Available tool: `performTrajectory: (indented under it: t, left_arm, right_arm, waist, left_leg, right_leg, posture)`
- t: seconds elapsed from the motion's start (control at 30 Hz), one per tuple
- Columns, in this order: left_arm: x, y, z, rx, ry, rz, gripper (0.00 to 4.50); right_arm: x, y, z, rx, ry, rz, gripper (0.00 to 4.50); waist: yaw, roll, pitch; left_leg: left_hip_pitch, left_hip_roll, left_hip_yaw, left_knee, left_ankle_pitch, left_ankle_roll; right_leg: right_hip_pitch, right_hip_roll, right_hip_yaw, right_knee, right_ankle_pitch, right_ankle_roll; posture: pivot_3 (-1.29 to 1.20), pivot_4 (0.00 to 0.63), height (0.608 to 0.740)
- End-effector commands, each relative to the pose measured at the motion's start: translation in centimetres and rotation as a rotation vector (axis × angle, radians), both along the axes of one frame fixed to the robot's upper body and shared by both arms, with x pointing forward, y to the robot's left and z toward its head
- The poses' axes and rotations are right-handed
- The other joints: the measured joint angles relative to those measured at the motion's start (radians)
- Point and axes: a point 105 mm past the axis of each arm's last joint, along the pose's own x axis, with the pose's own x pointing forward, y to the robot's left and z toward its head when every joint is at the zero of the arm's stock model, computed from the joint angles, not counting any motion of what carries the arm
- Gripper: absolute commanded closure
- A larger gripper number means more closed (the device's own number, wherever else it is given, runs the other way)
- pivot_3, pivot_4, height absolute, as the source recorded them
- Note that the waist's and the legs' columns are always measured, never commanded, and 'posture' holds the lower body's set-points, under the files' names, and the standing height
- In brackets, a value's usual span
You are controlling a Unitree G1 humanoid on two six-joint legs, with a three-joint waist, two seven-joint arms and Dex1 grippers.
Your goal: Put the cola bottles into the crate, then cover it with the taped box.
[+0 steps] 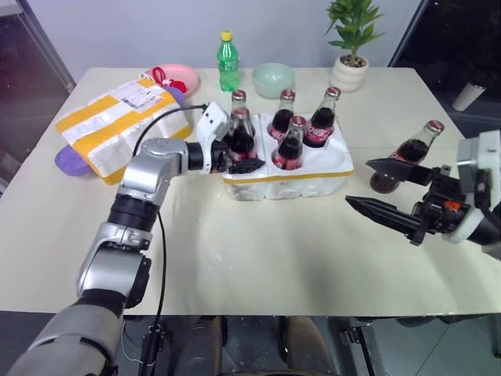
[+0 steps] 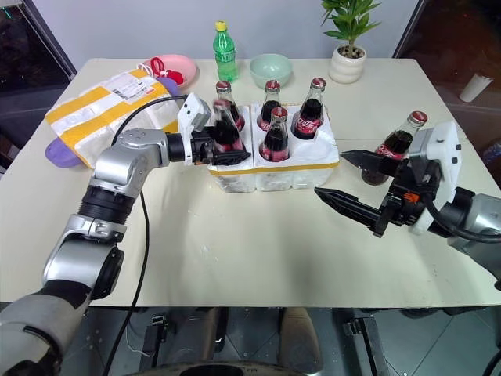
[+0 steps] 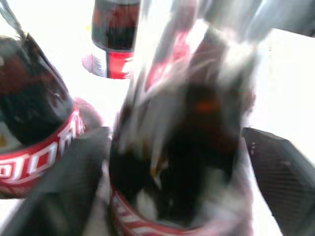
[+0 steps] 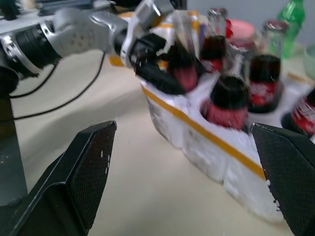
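The left gripper (image 1: 239, 159) stands open around a dark glass cola bottle (image 1: 240, 135) at the yellow-banded white foam crate's (image 1: 290, 182) nine-o'clock corner, while the right gripper (image 1: 376, 188) gapes empty; head views show a sixth bottle (image 1: 412, 149) at three o'clock.

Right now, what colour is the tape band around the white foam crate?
Yellow tape band, clearest in the right eye view.

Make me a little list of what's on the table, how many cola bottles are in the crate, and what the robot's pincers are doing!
bottles in crate: five cola bottles in the crate
bottle outside: one on the table, right of the crate
left pincer: open, around the front-left bottle
right pincer: open, empty, near the outside bottle
taped box: back left, not on the crate
other things: green bottle, pink bowl, green bowl, potted plant
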Motion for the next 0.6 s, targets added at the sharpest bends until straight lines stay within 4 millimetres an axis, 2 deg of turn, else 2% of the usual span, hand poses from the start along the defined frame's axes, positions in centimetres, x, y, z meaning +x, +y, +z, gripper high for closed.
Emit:
performTrajectory:
  t: [0.03,0.17,0.33,0.43,0.53,0.6]
  left_arm:
    - [-0.4,0.9,0.8,0.003,-0.027,0.015,0.07]
    - [-1.4,2.6,3.1,-0.056,-0.04,0.017,0.07]
    - [-6.1,6.2,8.5,-0.136,-0.024,-0.128,0.07]
    - [-9.3,7.2,10.9,-0.155,0.007,-0.247,0.07]
    - [-11.2,7.2,11.8,-0.154,0.016,-0.314,0.07]
    - [-11.5,6.5,11.3,-0.125,0.01,-0.322,0.07]
  right_arm:
    - [0.0,0.4,0.3,0.001,-0.039,0.014,0.0]
    - [0.3,-0.1,0.3,0.001,-0.042,-0.006,0.0]
    - [0.2,-0.9,0.6,-0.007,-0.053,-0.037,0.0]
    - [0.2,-1.1,0.7,-0.013,-0.059,-0.045,0.0]
    - [0.0,-1.1,0.9,-0.017,-0.066,-0.046,0.0]
    - [-0.2,-1.1,1.1,-0.026,-0.078,-0.05,0.0]
  waist:
    - [0.0,0.0,0.0]
    - [-0.005,0.0,0.0]
    - [-0.007,0.0,0.0]
    - [-0.002,0.0,0.0]
    - [0.003,0.0,0.0]
    - [0.003,0.0,0.0]
  left_leg:
    - [0.0,0.0,0.0,0.0,0.0,0.0]
    - [0.0,0.0,0.0,0.0,0.0,0.0]
    - [0.0,0.0,0.0,-0.001,0.0,0.0]
    - [0.001,0.0,0.0,-0.001,0.0,0.0]
    - [0.001,0.0,0.0,0.0,0.0,0.0]
    - [0.002,0.0,0.0,0.001,0.0,0.0]
  right_leg:
    - [0.0,0.0,0.0,0.0,0.0,0.0]
    - [0.0,0.0,0.0,0.0,0.0,0.0]
    - [-0.001,0.0,0.0,0.001,0.0,0.0]
    - [0.0,0.0,0.0,0.001,0.0,0.0]
    - [0.001,0.0,0.0,0.0,0.0,0.0]
    - [0.003,0.0,0.0,-0.001,-0.001,-0.001]
  posture:
    - [0.0,0.15,0.739]
    - [0.0,0.15,0.739]
    - [0.0,0.15,0.739]
    - [0.0,0.15,0.739]
    - [0.0,0.15,0.739]
    - [0.0,0.15,0.739]
